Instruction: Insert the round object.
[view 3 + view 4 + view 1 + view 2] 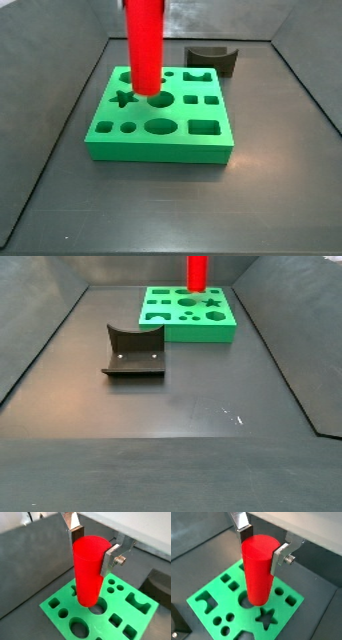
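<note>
The round object (88,569) is a long bright red cylinder, held upright between my gripper's (93,549) two silver fingers, which are shut on its upper part; the same hold shows in both wrist views (260,567). Its lower end hangs over a round hole (98,608) near the middle of the green block (63,602). The end has not yet entered the hole. In the side views the cylinder (144,45) (198,273) stands over the green block (160,135) (187,318); the gripper itself is out of frame there.
The green block has several differently shaped holes, among them a star (268,618) and a large oval (162,126). The dark fixture with a curved notch (211,60) (134,353) stands on the floor apart from the block. Grey walls enclose the floor.
</note>
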